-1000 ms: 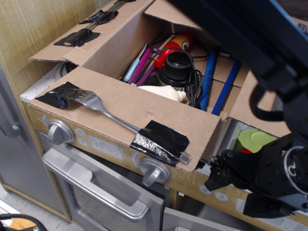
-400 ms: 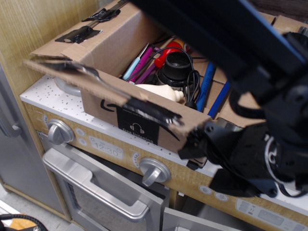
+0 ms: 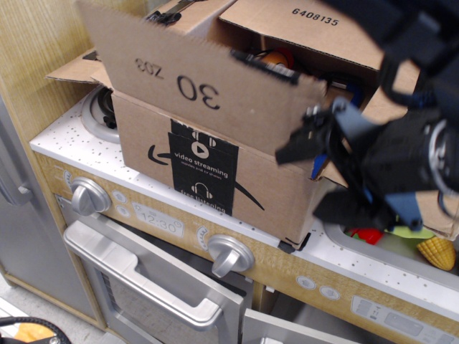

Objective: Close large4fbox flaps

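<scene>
Surface: white speckled toy-stove top (image 3: 72, 147); large4fbox (image 3: 215, 179) sits at its front edge.
Flaps: front flap (image 3: 193, 79) stands raised, others open.
Tool (image 3: 305, 143): at flap's right end; grip unclear.
Risk: flap could spring back, or box slide forward.
</scene>
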